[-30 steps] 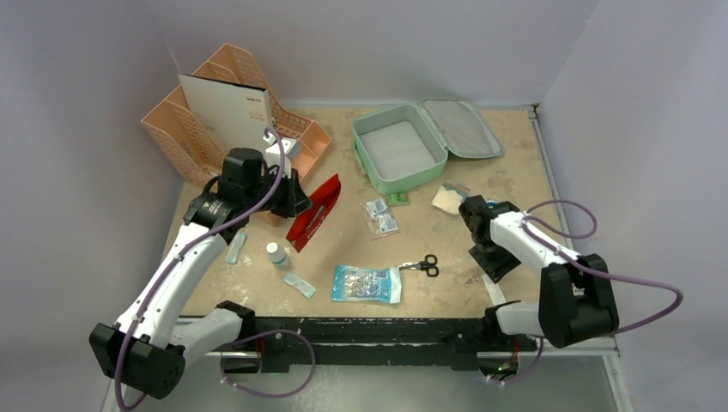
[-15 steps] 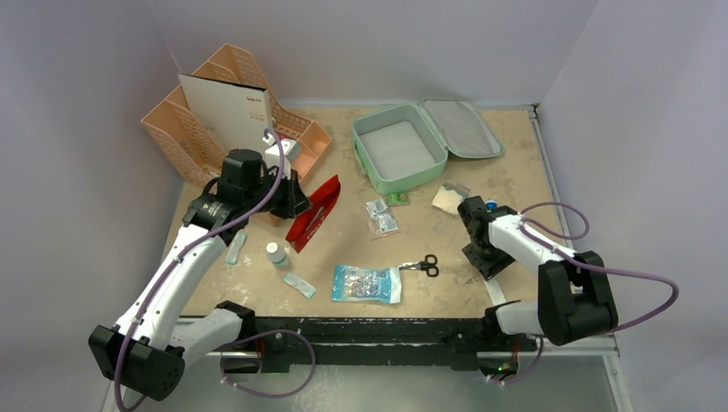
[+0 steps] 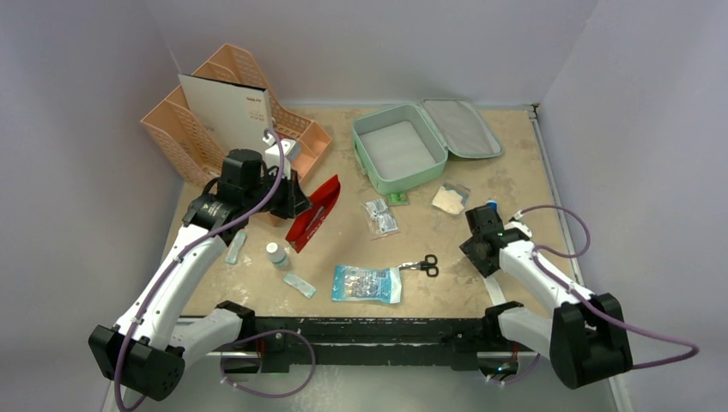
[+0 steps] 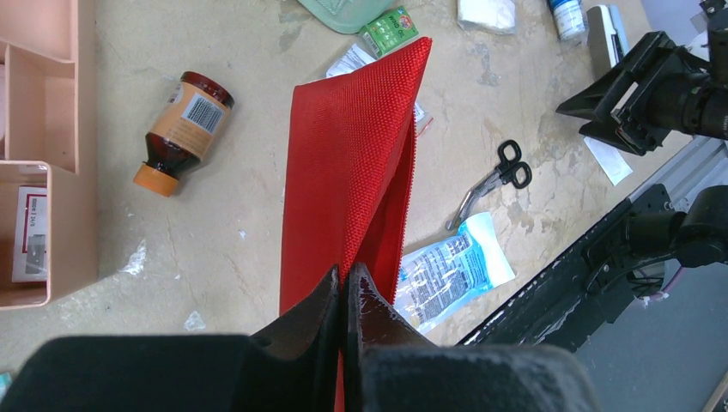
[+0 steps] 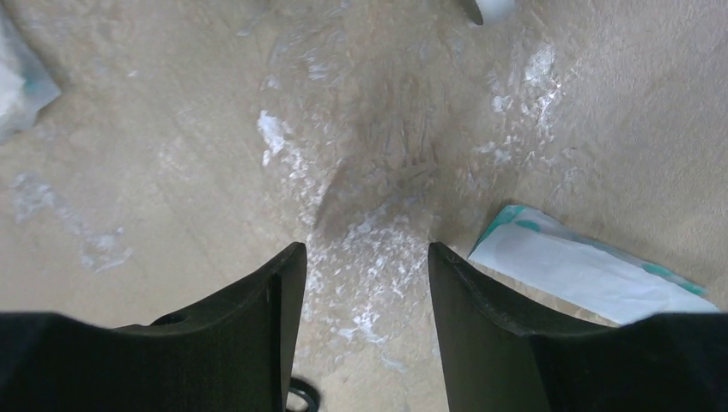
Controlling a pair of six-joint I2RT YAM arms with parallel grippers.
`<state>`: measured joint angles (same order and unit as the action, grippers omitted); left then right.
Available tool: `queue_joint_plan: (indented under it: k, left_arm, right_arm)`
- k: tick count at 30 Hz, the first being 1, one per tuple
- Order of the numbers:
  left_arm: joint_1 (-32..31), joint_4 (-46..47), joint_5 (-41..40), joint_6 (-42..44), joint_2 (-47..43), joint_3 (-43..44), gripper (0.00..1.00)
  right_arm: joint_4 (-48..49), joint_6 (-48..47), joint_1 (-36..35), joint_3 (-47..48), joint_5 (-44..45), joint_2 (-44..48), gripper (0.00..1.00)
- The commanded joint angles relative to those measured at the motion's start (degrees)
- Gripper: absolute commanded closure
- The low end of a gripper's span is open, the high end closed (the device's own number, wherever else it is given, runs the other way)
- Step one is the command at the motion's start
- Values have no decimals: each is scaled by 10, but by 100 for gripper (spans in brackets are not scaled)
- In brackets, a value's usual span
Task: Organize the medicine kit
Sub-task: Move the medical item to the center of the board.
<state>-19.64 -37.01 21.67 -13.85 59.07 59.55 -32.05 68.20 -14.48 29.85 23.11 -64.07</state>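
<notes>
Fingers of my left gripper (image 4: 345, 296) pinch shut on a flat red fabric pouch (image 4: 352, 163). Right gripper (image 5: 365, 253) spread wide above beige tabletop (image 5: 172, 154). I note the mint-green zippered medicine kit (image 3: 410, 178) lying open, far centre.

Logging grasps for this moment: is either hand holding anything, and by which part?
The left hand pinches the red pouch by its near end, fingers shut on the fabric. The right hand is open above the table and holds nothing.
</notes>
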Motion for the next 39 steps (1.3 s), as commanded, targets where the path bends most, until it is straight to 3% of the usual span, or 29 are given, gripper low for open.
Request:
queue_joint_plan:
  k: [1, 8, 12, 25, 39]
  left_arm:
    - [-2, 16, 3, 12, -6, 3, 100]
    - [-2, 19, 5, 12, -11, 1, 100]
    - [-2, 18, 6, 12, -10, 2, 100]
    - [-2, 19, 3, 14, -15, 2, 100]
    - [-2, 18, -1, 16, -15, 2, 100]
  right_arm:
    - [-53, 9, 1, 22, 17, 45, 42]
    - [-176, 61, 2, 47, 84, 50, 40]
    - [-175, 73, 2, 35, 88, 20, 39]
    - [-33, 28, 3, -11, 21, -9, 41]
    - [234, -11, 2, -49, -158, 32, 46]
